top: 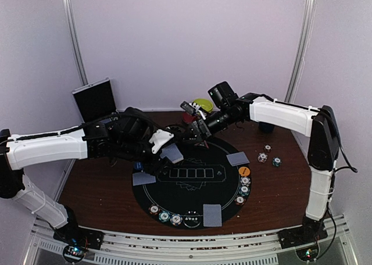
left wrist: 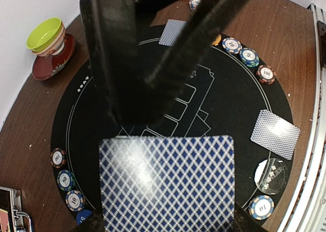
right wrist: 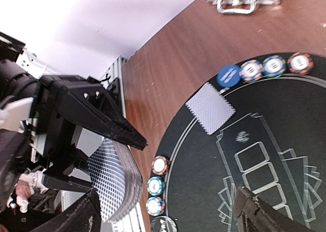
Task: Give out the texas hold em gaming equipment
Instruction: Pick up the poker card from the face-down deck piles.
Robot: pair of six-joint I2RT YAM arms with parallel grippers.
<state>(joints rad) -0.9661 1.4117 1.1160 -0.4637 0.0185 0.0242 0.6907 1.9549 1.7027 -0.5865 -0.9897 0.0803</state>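
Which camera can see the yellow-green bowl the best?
The left wrist view: the bowl sits whole on its red saucer. The top view shows only part of it, beside the right arm. The right wrist view misses it.

Near card (top: 213,214) lay on front edge of mat (top: 226,183), right card (top: 237,158) on right edge, left card (top: 143,178) overlapping left edge. Loose chips (top: 268,158) sat right of mat, bowl (top: 202,104) behind it.
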